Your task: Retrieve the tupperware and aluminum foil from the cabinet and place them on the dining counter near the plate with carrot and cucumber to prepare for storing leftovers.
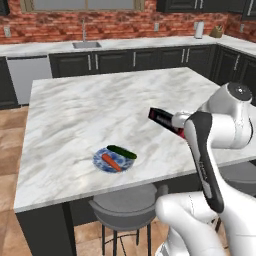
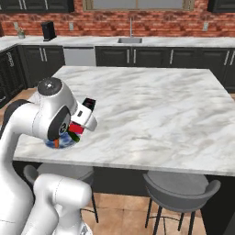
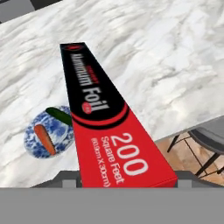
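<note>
— Holding the foil box lengthwise in the gripper, jaws closed on its red end, black end pointing out over the island counter. Raised above the marble in the left base view, well clear of the surface, box jutting out from behind the white arm.

— And the plate?

— Sitting near the counter's front edge, blue-patterned, just beside the box as seen from the hand. Carries an orange carrot piece across the middle and a dark green cucumber lying over the far rim. Both touching the plate, cucumber and carrot close together.

— From the other side?

— Partly hidden behind the arm in the right base view; much of the plate showing below the hand, with the box's red end above it. Can tell carrot from cucumber there.

— Anything else around?

— Two grey stools tucked under the counter's near edge. Sink set into the far counter against the brick wall.
</note>
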### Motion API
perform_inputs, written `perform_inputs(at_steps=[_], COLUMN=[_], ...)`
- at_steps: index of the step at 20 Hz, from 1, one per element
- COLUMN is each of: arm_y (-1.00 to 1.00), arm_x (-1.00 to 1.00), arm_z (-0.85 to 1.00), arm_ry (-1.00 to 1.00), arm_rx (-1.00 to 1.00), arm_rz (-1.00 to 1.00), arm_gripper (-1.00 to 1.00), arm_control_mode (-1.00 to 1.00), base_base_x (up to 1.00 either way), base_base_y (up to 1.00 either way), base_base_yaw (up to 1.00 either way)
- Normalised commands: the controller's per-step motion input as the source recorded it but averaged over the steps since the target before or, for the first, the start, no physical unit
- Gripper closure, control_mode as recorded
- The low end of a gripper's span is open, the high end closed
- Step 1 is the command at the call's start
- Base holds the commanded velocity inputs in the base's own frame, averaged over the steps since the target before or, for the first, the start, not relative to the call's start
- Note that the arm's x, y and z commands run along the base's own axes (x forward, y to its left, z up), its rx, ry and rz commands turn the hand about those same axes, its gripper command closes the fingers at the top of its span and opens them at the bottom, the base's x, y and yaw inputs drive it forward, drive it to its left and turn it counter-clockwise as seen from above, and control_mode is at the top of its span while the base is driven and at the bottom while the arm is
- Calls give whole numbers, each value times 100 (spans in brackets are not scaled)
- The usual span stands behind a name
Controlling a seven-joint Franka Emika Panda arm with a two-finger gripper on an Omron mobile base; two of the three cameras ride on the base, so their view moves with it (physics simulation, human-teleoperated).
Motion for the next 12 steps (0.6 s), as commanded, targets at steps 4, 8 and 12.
perform_inputs(at_steps=[4,8,12], arm_y=[18,11,14], arm_x=[42,46,58], arm_z=[-73,-53,-43], arm_ry=[0,0,9], arm_rx=[6,4,0], arm_rz=[-8,-4,0], arm_gripper=[100,100,100], arm_control_mode=[-100,-100,-100], base_base_x=[0,0,0], base_base_y=[0,0,0], base_base_yaw=[0,0,0])
